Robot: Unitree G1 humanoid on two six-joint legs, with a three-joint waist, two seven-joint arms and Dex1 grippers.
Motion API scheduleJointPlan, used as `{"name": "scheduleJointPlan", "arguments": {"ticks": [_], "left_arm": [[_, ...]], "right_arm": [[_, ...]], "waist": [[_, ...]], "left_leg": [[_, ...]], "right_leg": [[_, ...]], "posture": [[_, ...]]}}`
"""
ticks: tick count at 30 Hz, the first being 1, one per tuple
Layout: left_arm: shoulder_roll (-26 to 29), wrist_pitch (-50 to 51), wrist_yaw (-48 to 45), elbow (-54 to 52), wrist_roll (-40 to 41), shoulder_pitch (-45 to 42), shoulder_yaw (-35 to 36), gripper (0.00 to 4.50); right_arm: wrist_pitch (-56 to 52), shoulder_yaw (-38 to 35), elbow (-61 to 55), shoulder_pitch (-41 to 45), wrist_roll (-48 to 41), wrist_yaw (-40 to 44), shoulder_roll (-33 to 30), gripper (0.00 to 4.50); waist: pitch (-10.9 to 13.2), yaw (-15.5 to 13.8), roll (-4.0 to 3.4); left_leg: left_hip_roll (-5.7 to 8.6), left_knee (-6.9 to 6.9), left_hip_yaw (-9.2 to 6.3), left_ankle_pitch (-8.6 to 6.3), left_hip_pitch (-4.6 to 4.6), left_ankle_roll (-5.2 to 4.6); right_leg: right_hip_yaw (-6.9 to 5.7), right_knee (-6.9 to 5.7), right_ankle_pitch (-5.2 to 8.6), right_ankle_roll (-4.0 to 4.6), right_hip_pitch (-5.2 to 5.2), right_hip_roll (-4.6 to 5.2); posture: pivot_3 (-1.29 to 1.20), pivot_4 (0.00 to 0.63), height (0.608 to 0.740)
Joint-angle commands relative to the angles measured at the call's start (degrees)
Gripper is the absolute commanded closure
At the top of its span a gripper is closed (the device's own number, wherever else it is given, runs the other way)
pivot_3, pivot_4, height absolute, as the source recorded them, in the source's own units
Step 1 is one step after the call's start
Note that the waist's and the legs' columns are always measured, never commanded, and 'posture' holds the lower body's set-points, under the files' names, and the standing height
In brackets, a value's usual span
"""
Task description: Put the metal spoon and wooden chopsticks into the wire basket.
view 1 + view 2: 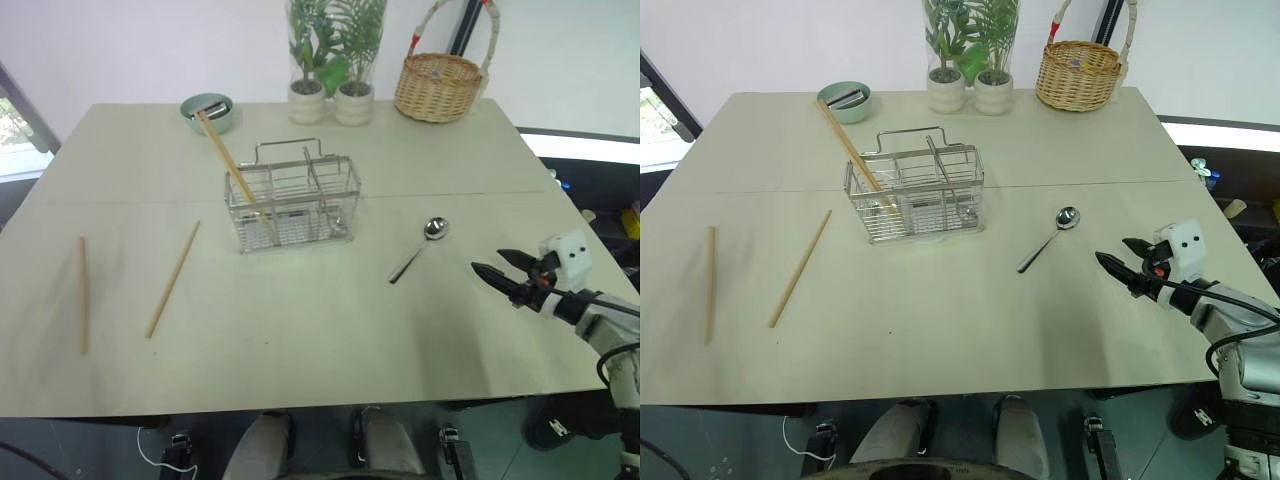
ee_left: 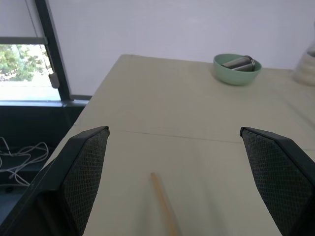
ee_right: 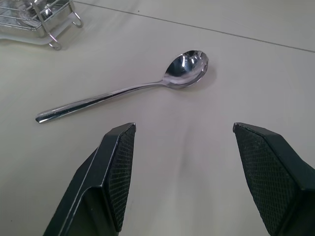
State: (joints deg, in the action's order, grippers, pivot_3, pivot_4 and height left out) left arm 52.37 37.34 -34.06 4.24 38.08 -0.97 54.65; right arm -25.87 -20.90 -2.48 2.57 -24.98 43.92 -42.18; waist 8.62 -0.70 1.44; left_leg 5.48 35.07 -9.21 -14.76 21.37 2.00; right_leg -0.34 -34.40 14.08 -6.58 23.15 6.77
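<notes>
At the lower right of the left eye view, the right gripper reaches in over the right part of the tabletop, its forearm slanting up from the lower right corner and its black tips aimed toward the frame's left. Its jaws stand wide apart with nothing between them. In the right wrist view the metal spoon lies flat just beyond the two fingers, bowl up, apart from them.

In the left wrist view the left gripper has its jaws spread wide and empty, held above the tabletop's left part, with the end of one chopstick lying on the surface between and below them.

The near middle of the tabletop is bare, a broad open stretch between the front edge and the objects. In the left eye view two loose wooden chopsticks lie at the left, one nearly vertical close to the left edge and one slanted, well apart from each other. The spoon lies right of center, handle pointing toward the lower left.

The wire basket stands in the middle, and a further chopstick leans in its left compartment, slanting up toward the upper left. A bare strip separates basket and spoon.

Along the far edge stand a green bowl, two plant pots and a wicker basket.
</notes>
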Motion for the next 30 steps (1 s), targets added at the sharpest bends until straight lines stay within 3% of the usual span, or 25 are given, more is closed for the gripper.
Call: {"name": "scheduleJointPlan", "arguments": {"ticks": [1, 8, 15, 21, 30], "left_arm": [[3.13, 1.72, -1.91, -4.18, 1.61, -1.34, -1.02, 0.02], [8.03, 8.24, -10.94, -15.38, 9.52, -4.33, -7.47, 0.02], [10.63, 9.61, -18.81, -22.91, 13.44, -14.95, -26.44, 0.02], [4.98, 8.11, -24.46, -23.59, 7.94, -29.41, -48.65, 0.02], [-0.57, 8.98, -31.25, -19.16, 4.08, -38.39, -59.68, 0.02]], "right_arm": [[1.64, -0.82, 0.66, 1.88, 0.39, 1.28, -2.09, 1.23], [6.74, 4.7, 9.49, 11.11, 4.26, 9.5, -8.59, 1.23], [21.24, 16.44, 21.22, 25.47, 13.35, 21.42, -12.63, 1.23], [38.82, 29.7, 40.22, 46.94, 25.31, 30.55, -8.47, 1.23], [59.87, 45.36, 65.07, 66.61, 42.63, 36.99, -0.11, 1.23]], "waist": [[0.0, -0.02, -0.01], [0.02, 0.15, -0.02], [0.19, 0.61, -0.3], [0.3, 1.97, -0.31], [0.33, 2.9, -0.21]], "left_leg": [[0.0, 0.01, 0.01, 0.0, 0.0, 0.0], [-0.02, 0.1, 0.16, 0.0, -0.02, 0.01], [-0.16, 0.05, 0.68, 0.02, -0.08, -0.02], [-0.18, 0.12, 1.08, 0.04, -0.1, -0.05], [-0.26, 0.05, 1.13, 0.21, -0.08, 0.24]], "right_leg": [[0.0, 0.0, 0.0, 0.0, 0.0, 0.0], [-0.03, 0.02, -0.02, 0.01, -0.04, 0.02], [-0.03, 0.03, -0.19, -0.03, -0.01, -0.05], [0.04, 0.22, -0.62, -0.37, -0.03, -0.07], [0.07, 0.16, -0.66, -0.4, 0.1, -0.21]], "posture": [[0.0, 0.15, 0.7], [0.0, 0.15, 0.7], [0.0, 0.15, 0.7], [0.0, 0.15, 0.7], [0.0, 0.15, 0.7]]}}
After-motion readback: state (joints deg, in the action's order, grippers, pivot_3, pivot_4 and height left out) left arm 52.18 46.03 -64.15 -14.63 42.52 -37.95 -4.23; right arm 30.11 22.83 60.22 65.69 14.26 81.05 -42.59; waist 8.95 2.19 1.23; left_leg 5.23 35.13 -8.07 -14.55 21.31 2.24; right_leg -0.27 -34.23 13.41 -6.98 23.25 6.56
